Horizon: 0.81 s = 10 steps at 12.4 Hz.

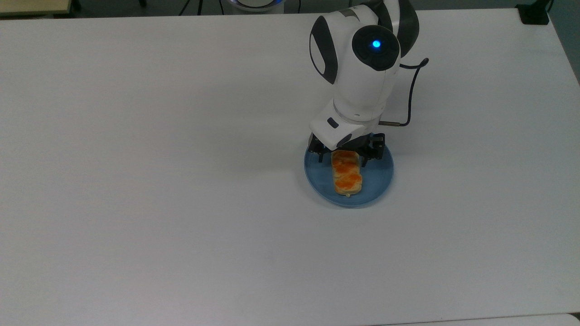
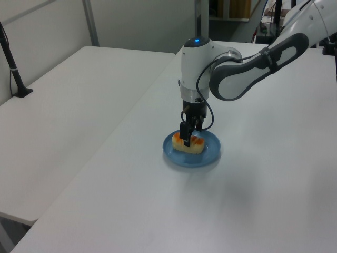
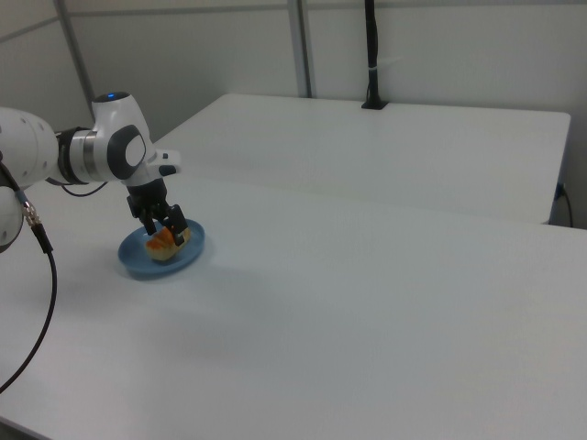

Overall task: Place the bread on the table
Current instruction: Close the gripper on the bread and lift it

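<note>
We see the bread (image 1: 347,175) on a blue plate (image 1: 378,181) near the table's (image 1: 136,181) middle, the gripper (image 1: 343,160) spread apart, straddling its far end

The tool (image 3: 170,225) straddles the bread (image 3: 166,244) (fingers apart) — on the blue plate (image 3: 138,260).

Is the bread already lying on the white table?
No, the bread lies on the blue plate, with the open gripper around its far end.
</note>
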Each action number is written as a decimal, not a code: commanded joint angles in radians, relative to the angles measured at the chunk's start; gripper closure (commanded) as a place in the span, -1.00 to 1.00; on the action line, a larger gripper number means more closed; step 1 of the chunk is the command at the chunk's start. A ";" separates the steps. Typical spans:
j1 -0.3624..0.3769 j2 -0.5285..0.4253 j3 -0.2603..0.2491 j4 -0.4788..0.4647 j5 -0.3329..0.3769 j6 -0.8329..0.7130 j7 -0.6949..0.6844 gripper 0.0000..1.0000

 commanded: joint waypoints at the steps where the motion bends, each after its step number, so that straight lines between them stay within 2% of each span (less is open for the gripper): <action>1: 0.025 0.034 -0.009 0.011 -0.045 0.057 0.079 -1.00; 2: 0.026 0.041 -0.008 0.011 -0.054 0.058 0.091 -0.96; 3: 0.026 0.052 -0.009 0.011 -0.054 0.063 0.099 -0.61; 5: 0.026 0.054 -0.009 0.017 -0.056 0.078 0.099 -0.13; 6: 0.026 0.054 -0.009 0.017 -0.056 0.078 0.096 0.17; 8: 0.025 0.045 -0.009 0.028 -0.060 0.075 0.087 0.38; 10: 0.020 0.009 -0.009 0.037 -0.074 0.066 0.082 0.38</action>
